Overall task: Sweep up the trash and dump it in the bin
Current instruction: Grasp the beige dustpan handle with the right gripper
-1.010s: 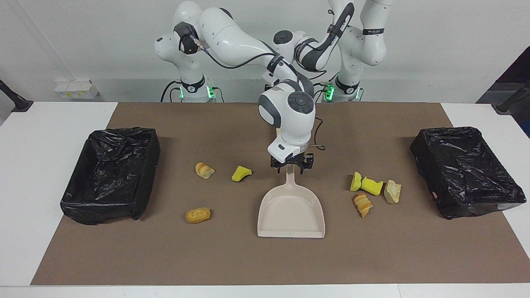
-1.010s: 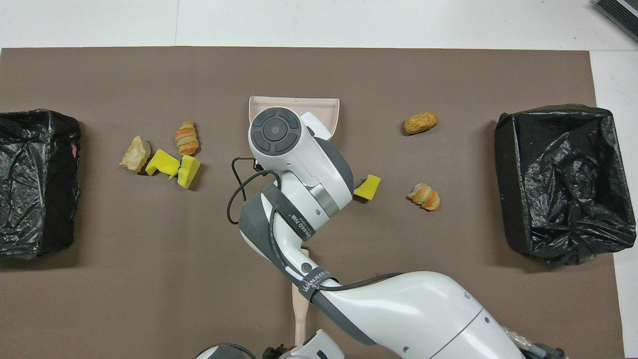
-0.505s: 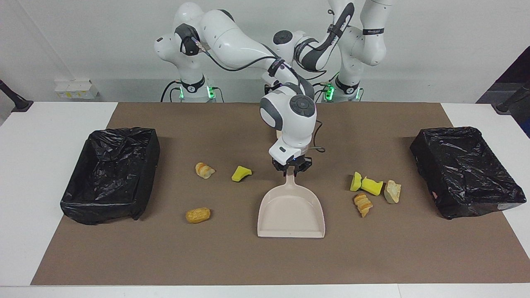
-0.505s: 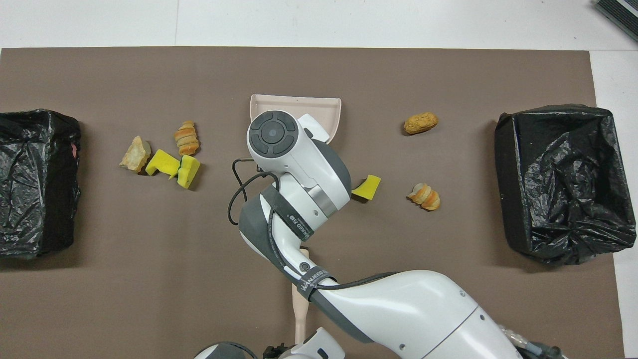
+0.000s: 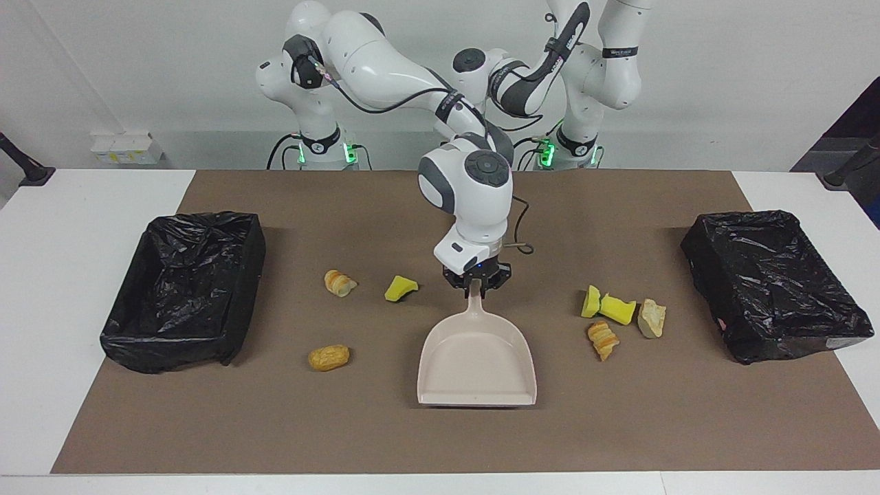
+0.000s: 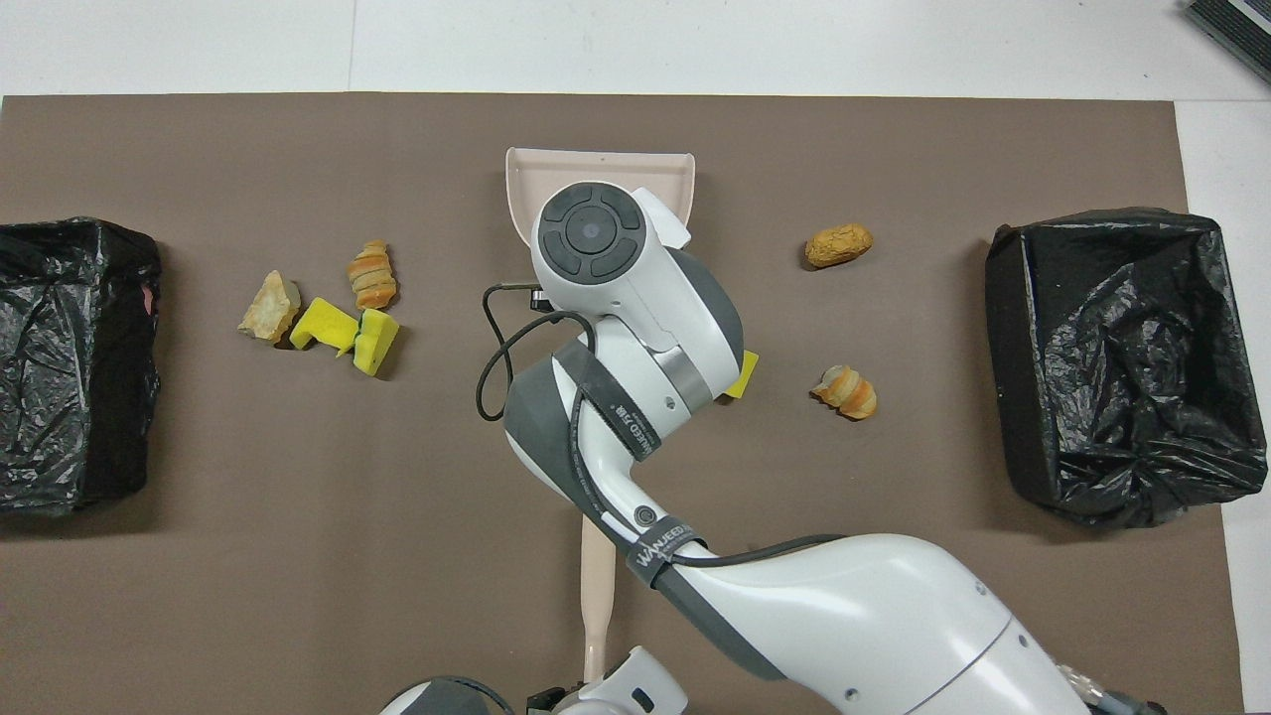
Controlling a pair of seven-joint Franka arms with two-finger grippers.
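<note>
Dustpan [image 5: 478, 361] now lifted in right claw [image 5: 476, 285]; seven trash scraps [image 5: 328, 357].

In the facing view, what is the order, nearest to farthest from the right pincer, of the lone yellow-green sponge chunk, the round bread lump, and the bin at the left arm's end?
From the right pincer, shut on the dustpan handle:
1. Sponge chunk, just beside it, toward the right arm's end.
2. Round bread lump, farther from the robots, same end.
3. Bin, at the left arm's end.

Smooth plastic dustpan [image 5: 476, 361], crinkled glossy bin liners [image 5: 184, 289], matt brown mat [image 5: 385, 433]
</note>
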